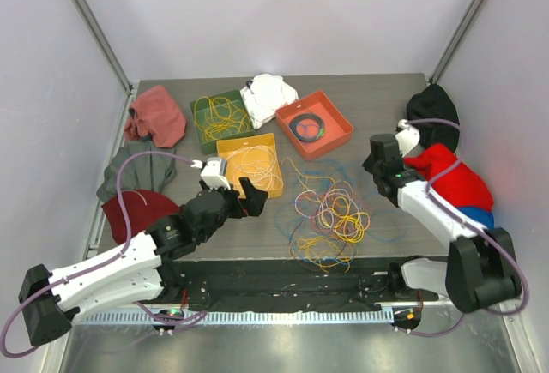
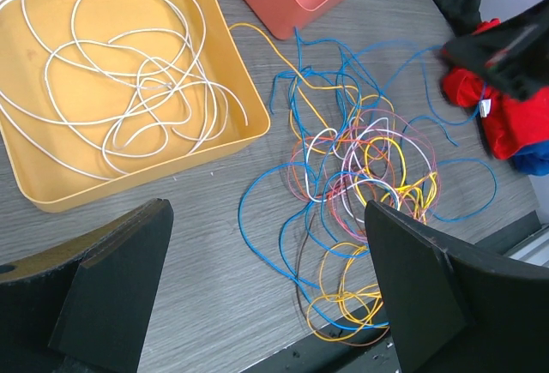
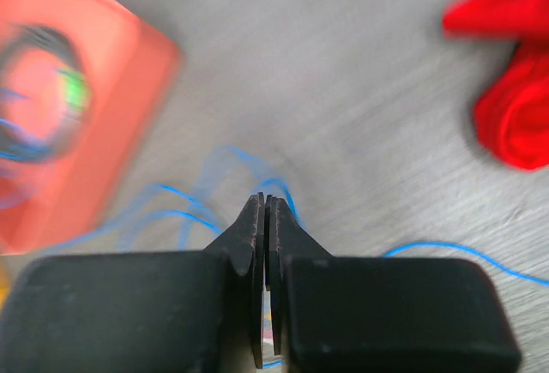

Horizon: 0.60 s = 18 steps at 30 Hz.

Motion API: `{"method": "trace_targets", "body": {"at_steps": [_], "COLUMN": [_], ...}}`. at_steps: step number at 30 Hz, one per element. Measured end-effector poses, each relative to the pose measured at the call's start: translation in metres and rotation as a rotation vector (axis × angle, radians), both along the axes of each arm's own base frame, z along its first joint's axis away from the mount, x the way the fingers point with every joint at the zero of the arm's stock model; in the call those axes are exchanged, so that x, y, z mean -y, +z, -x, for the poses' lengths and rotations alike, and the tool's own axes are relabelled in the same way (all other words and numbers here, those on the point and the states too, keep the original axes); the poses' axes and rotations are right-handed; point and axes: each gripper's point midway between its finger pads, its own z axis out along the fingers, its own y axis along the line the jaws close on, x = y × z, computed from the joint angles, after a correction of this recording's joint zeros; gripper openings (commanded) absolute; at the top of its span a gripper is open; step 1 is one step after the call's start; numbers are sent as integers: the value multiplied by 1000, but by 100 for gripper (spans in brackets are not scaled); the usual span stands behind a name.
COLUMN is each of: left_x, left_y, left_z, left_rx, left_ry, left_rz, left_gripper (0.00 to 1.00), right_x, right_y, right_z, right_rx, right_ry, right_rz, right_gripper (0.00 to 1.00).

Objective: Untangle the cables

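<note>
my left gripper (image 2: 270,294) hangs released beside the yellow tray (image 2: 129,184), which holds a white cable (image 2: 137,64). the cables (image 1: 330,214) lie tangled mid-table, between both arms. right of the heap my right gripper (image 3: 266,203) is clenched with a blue strand (image 3: 171,191) at its tips; i cannot tell if it's pinched.

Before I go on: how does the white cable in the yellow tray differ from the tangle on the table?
The white cable is one colour; the tangle mixes blue, yellow, pink, orange and white. The white cable lies inside the yellow tray; the tangle sits directly on the table. The white cable's loops spread openly; the tangle's overlap densely. Both are thin, loose loops.
</note>
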Motion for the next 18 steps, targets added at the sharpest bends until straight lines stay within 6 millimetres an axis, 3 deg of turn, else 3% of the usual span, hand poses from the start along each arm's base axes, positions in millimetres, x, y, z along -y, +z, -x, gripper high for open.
{"method": "trace_targets", "body": {"at_steps": [7,9,10,11,13,15,18], "left_x": [2,3,4,4,5,6,7], "left_y": [-2,-2,-2,-2,-2,-3,-2], "left_z": [-1,-1,-1,-1,-1,-1,0], "left_rx": [-3,-3,-3,-3,-5,-8,-10], "left_ry": [-2,-5,-6,-8,-11,-15,-15], "left_rz": [-2,-1,1,2,2,3,15], "left_gripper": [100,100,100,100,100,100,100], "right_x": [-1,-3,-6,-8,-12,-13,-13], "right_y": [135,164,177,192,212,218,181], "right_z": [-15,-18,-21,-24,-32,-40,-43], "right_rx": [306,353,373,390,412,413,325], "right_ry": [18,30,40,50,64,70,61], "right_rz": [-36,-47,-51,-54,-58,-48,-42], "right_gripper": [1,1,7,30,53,59,64]}}
